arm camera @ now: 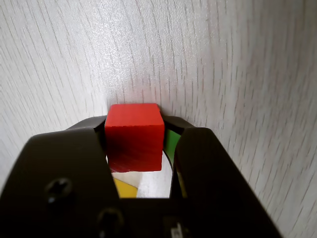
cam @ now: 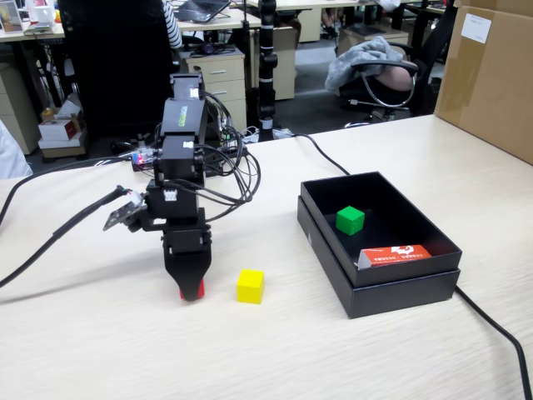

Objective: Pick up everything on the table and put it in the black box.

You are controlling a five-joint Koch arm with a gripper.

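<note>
My gripper (cam: 191,286) points straight down at the pale wood table (cam: 117,350), tips at the surface. In the wrist view the gripper (arm camera: 134,125) has its jaws closed on the sides of the red cube (arm camera: 134,141), which shows as a red patch under the tips in the fixed view (cam: 192,291). The yellow cube (cam: 251,286) lies on the table just right of the gripper, apart from it. The green cube (cam: 350,220) lies inside the black box (cam: 400,285), to the right.
A flat orange-red and white carton (cam: 396,254) lies in the box's near end. Black cables run left of the arm (cam: 50,237) and past the box's right corner (cam: 491,325). A big brown cardboard box (cam: 491,75) stands at the back right.
</note>
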